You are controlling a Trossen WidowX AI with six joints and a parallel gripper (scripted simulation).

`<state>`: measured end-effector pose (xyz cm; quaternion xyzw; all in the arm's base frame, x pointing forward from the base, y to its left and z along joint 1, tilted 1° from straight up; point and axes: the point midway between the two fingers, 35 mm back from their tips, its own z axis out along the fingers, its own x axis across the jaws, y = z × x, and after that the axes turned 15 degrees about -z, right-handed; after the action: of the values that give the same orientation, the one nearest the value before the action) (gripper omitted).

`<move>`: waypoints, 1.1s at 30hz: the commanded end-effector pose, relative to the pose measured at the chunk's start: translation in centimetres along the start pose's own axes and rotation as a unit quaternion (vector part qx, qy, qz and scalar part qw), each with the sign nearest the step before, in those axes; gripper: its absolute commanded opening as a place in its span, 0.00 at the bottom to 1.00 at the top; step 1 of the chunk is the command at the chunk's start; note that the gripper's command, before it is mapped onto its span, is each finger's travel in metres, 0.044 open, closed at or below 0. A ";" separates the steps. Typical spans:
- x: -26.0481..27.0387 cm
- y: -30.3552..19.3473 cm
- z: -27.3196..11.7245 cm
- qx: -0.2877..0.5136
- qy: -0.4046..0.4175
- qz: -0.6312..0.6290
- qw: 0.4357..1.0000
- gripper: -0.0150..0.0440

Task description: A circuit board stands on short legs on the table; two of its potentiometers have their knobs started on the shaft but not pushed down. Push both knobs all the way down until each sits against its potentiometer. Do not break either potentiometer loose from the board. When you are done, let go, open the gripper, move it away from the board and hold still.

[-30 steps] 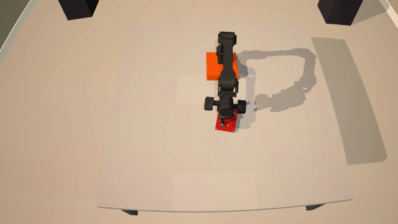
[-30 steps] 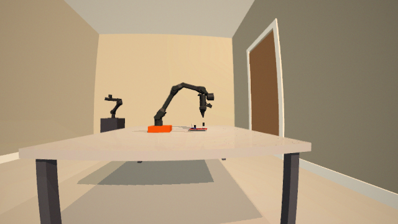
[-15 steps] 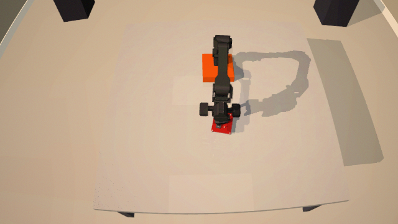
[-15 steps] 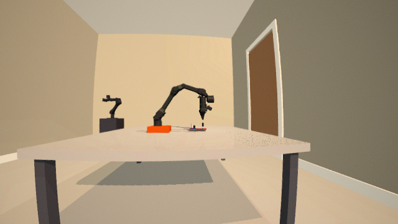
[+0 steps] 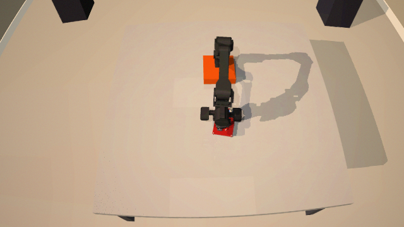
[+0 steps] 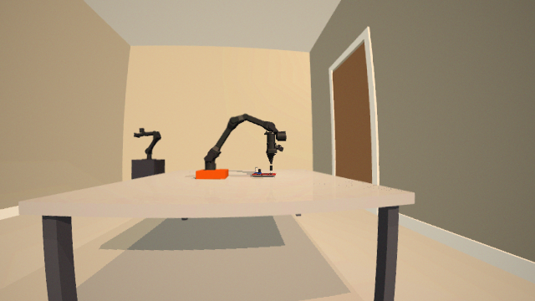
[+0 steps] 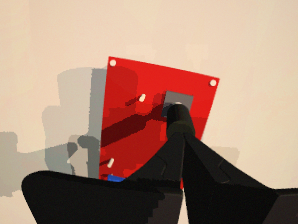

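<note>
The red circuit board [image 5: 225, 133] [image 7: 150, 80] stands low on the table, seen edge-on in the exterior view. A grey potentiometer [image 7: 182, 97] carries a tall dark knob [image 7: 178, 117] [image 6: 271, 168]. My gripper [image 6: 271, 162] [image 7: 181, 139] is shut and empty, pointing straight down at the top of this knob. Whether the tips touch it is too small to tell. A blue potentiometer [image 7: 116, 178] [image 6: 258, 172] is at the board's other end, mostly hidden behind a finger in the wrist view. Its dark knob [image 6: 259, 170] shows small in the exterior view; its seating cannot be judged.
Two small white posts [image 7: 142, 97] [image 7: 110, 162] rise from the board, with white screws at its corners. A small white part [image 6: 256, 169] stands near the blue potentiometer. The orange base block [image 5: 211, 70] [image 6: 211, 174] of the arm is behind the board.
</note>
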<state>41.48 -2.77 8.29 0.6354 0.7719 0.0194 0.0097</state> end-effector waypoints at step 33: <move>0.0 -0.1 1.1 0.003 -0.001 -0.003 1.000 0.25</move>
<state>41.43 -2.76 7.39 0.6353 0.7720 0.0185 0.0083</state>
